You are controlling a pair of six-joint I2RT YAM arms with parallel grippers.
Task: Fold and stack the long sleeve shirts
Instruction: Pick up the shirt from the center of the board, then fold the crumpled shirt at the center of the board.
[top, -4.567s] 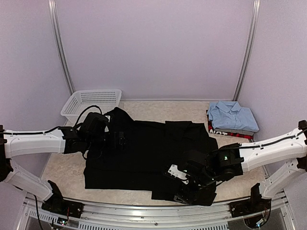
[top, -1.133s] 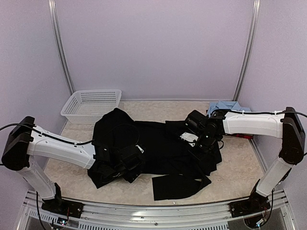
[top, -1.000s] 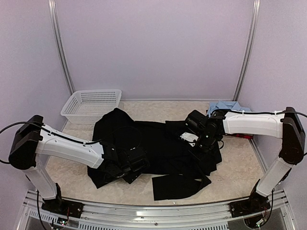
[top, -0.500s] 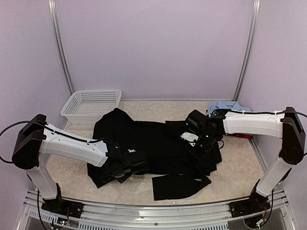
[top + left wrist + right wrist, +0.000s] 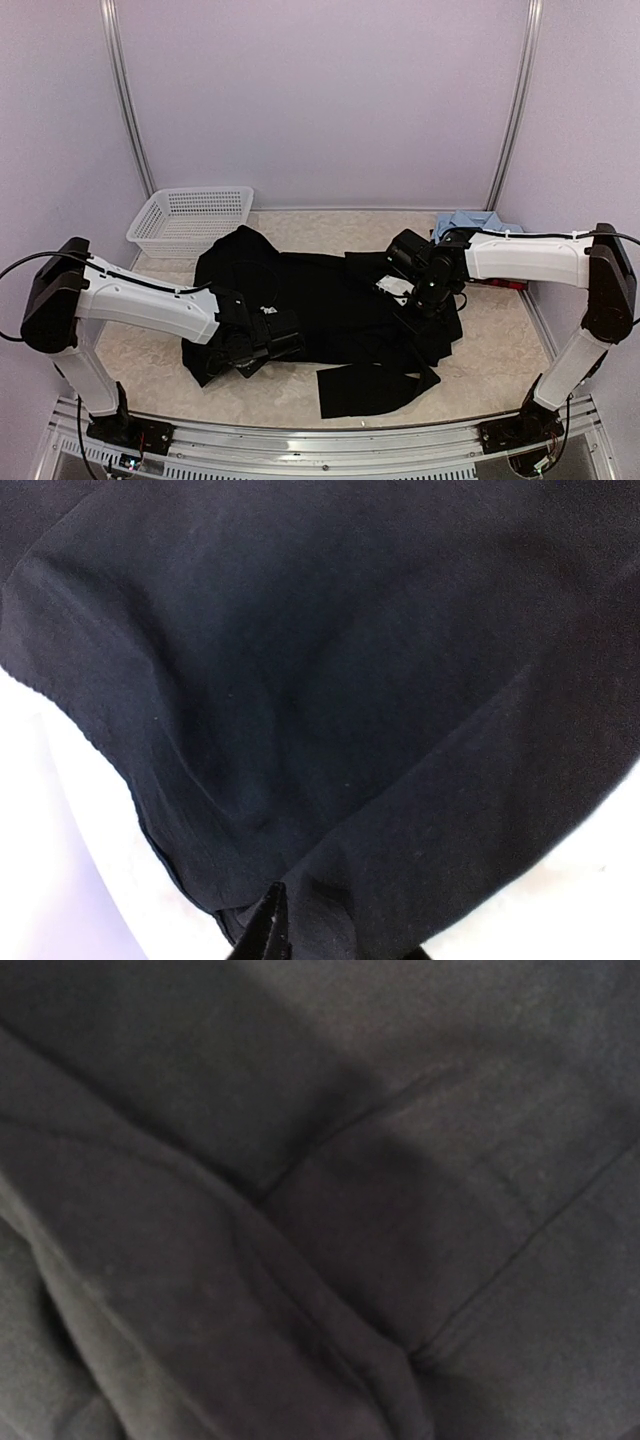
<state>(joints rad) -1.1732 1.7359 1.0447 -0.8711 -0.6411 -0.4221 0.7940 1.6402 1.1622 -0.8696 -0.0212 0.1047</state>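
Now the left end effector (image 5: 255, 342) sits a little further toward the left of the near hem of the black shirt (image 5: 330, 300) than it did a second ago. Its jaws, which stood wide then, are drawing together. A few seconds back the shirt lay broad and flat. It is now gathered into a narrower, rumpled shape across the middle of the worktop (image 5: 150, 350), with one flap lying loose toward the near edge. I judge this to be the start of a fresh pinch on the near-left hem, in preparation for the next fold, so this garment is far from finished.

In the left wrist view a dark fingertip (image 5: 270, 930) presses beside a raised ridge of black cloth. The jaws stand only partly apart with that ridge between them, and whether they already grip it I cannot tell.

The right end effector (image 5: 425, 298) has not moved over the last second. It is closed and is over the right part of the black shirt. Its wrist view shows only dark fabric, so whether cloth is pinched stays hidden.

The light blue shirt (image 5: 468, 224) lies folded at the far right.
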